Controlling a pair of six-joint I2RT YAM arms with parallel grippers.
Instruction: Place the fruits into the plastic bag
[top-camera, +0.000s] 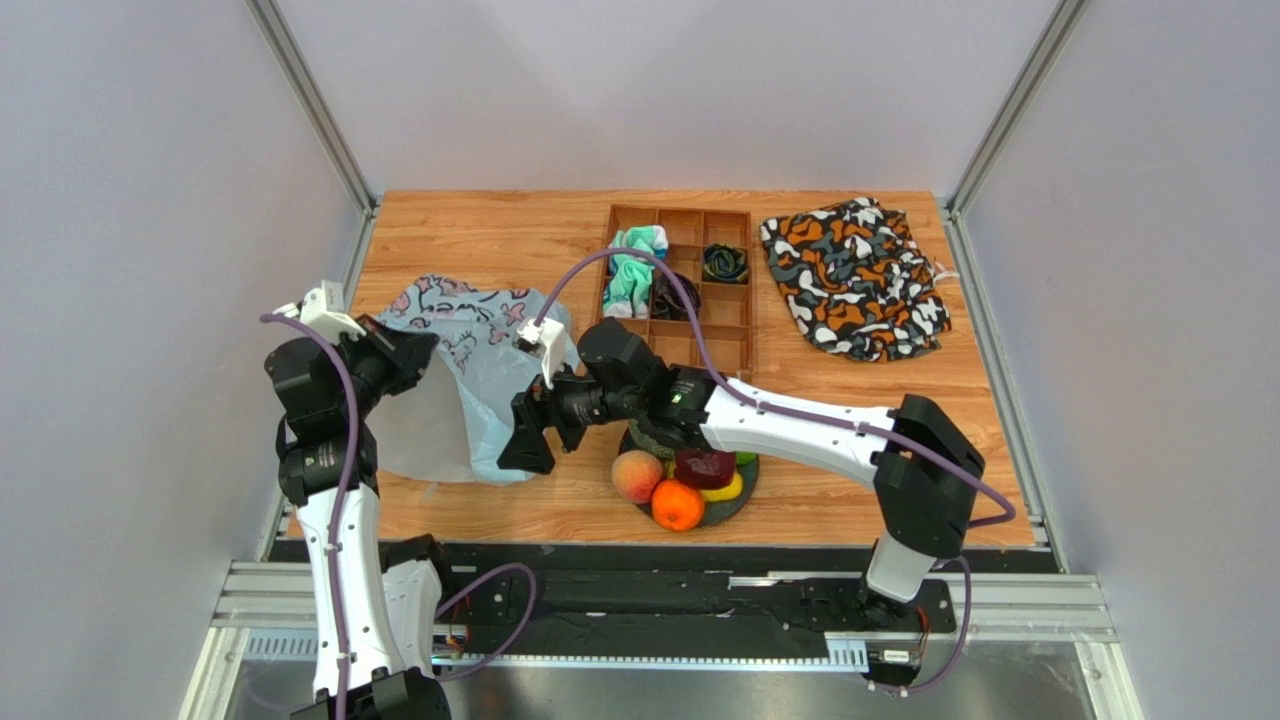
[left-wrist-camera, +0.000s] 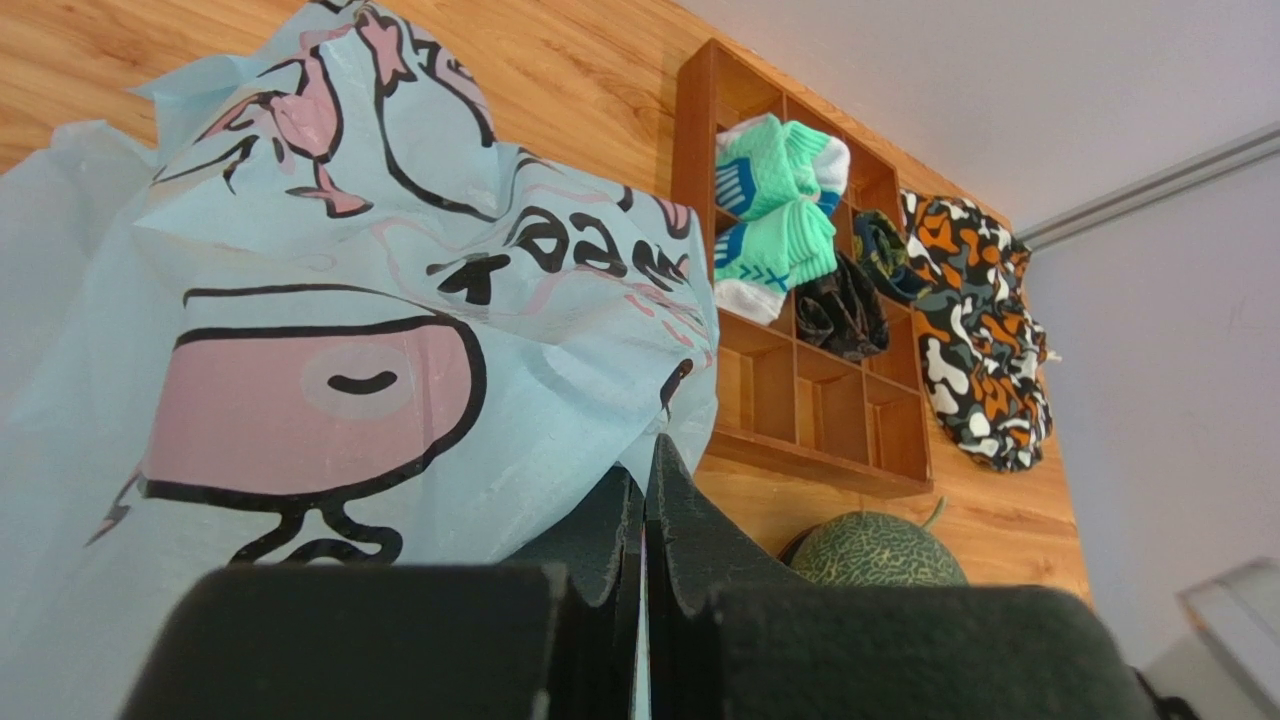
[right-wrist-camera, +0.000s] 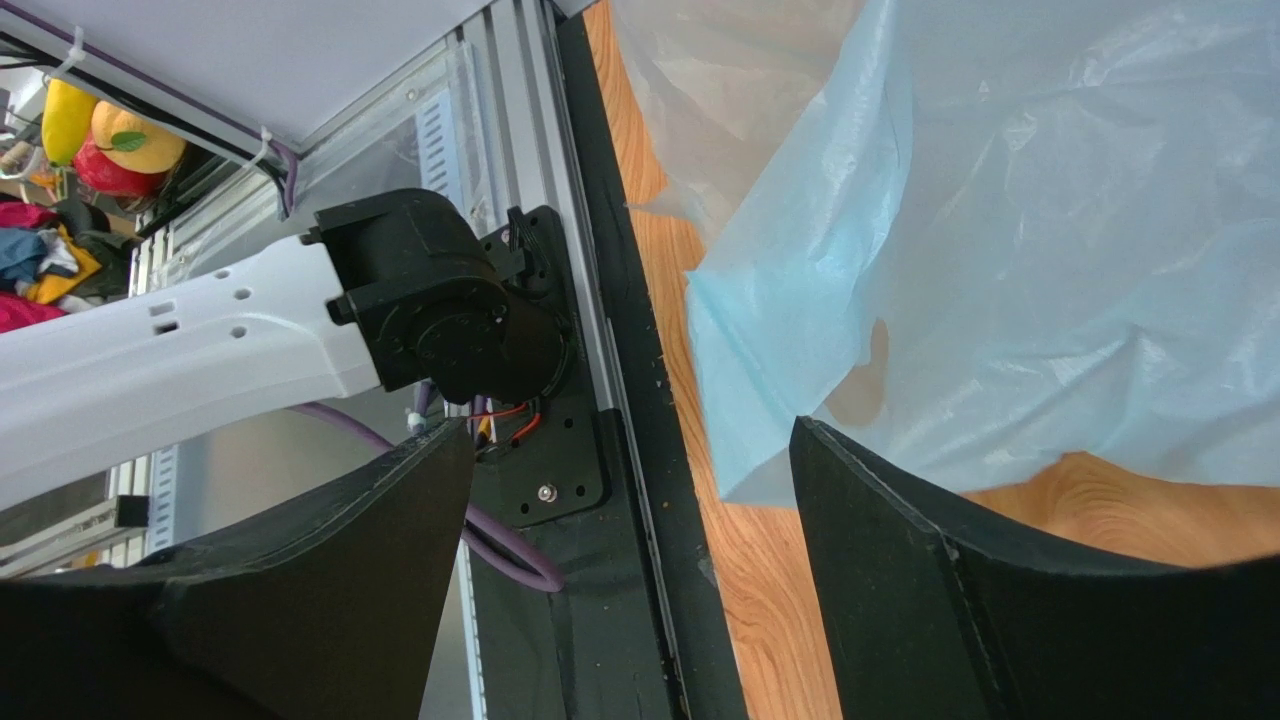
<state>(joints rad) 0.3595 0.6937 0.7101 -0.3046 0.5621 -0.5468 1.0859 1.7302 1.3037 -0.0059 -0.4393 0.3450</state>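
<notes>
The plastic bag (top-camera: 451, 405) lies crumpled on the table's left half. Its long axis runs far-to-near, printed end far, and what looks like the mouth is near-right, twd the fruit. Your left gripper (left-wrist-camera: 646, 468) is pressed together, apparently on a bag fold. The right gripper (right-wrist-camera: 628, 435) is spread wide w/ the bag's edge between its fingers. Close the R on one layer only, then pull up & apart so the mouth gapes. Melon (left-wrist-camera: 876, 552), peach (top-camera: 637, 476) & orange (top-camera: 676, 506) sit just right of the bag.

Melon (left-wrist-camera: 876, 552), lower part behind left gripper (left-wrist-camera: 643, 471)
</notes>
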